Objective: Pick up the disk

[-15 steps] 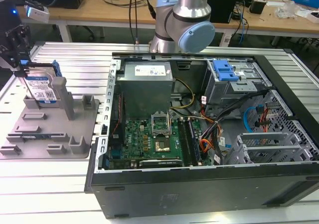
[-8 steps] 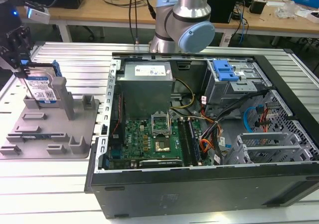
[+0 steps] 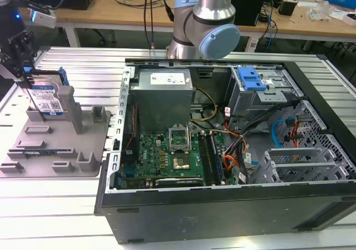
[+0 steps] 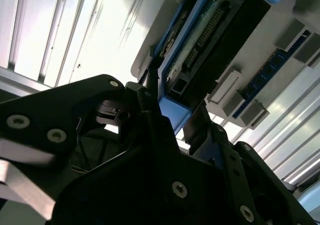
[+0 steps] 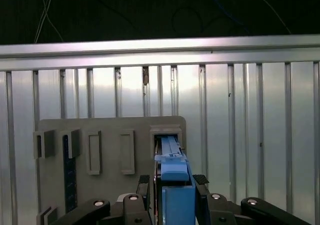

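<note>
Slatted metal table (image 3: pixel 72 61) holds an open computer case (image 3: pixel 222 208) with its motherboard exposed. Grey plastic plate (image 3: pixel 33 150) with posts lies on the table just beside the case, at the exterior view's left. Gripper (image 5: pixel 172 182) hangs over the plate's far end. Jaws apart, one each side of the disk (image 5: pixel 172 170), a thin dark gap on one side in the first wrist view. Disk stands upright in a plate slot, blue rails on its edges.
</note>
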Available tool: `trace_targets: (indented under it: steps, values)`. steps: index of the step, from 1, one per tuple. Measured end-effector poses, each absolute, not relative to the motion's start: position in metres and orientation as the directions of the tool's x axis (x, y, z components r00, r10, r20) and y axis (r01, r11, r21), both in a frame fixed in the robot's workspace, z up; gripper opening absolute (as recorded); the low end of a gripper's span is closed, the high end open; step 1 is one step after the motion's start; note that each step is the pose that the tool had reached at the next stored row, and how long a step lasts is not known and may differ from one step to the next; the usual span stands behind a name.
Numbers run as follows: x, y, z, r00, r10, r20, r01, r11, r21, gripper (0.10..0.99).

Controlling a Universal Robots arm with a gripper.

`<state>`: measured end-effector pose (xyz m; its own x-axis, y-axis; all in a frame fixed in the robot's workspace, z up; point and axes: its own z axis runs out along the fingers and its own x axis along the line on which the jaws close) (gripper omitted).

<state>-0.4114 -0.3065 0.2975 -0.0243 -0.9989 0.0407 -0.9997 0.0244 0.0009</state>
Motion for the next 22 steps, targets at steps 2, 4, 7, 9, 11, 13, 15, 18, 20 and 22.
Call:
trace_targets:
  steps: [2, 4, 7, 9, 11, 13, 15, 18, 20, 22]
  values:
    - [-0.411, -0.307, 0.297, -0.024, -0.999, 0.041, -1.000, 0.024, 0.001, 0.455]
    - [-0.411, -0.307, 0.297, -0.024, -0.999, 0.041, -1.000, 0.024, 0.001, 0.376]
    - [-0.411, -0.307, 0.296, -0.024, -0.999, 0.041, -1.000, 0.024, 0.001, 0.365]
    - [-0.411, -0.307, 0.296, -0.024, -0.999, 0.041, -1.000, 0.024, 0.001, 0.365]
    - [-0.411, -0.307, 0.296, -0.024, -0.999, 0.041, -1.000, 0.024, 0.001, 0.365]
    - [-0.411, -0.307, 0.296, -0.024, -0.999, 0.041, -1.000, 0.024, 0.001, 0.365]
    - [-0.411, -0.307, 0.296, -0.024, -0.999, 0.040, -1.000, 0.024, 0.000, 0.365]
    - [-0.411, -0.307, 0.305, -0.024, -0.999, 0.040, -1.000, 0.024, 0.001, 0.365]
    - [-0.411, -0.307, 0.320, -0.024, -0.999, 0.039, -1.000, 0.024, 0.001, 0.365]
    - [-0.411, -0.307, 0.329, -0.024, -0.999, 0.038, -1.000, 0.024, 0.001, 0.365]
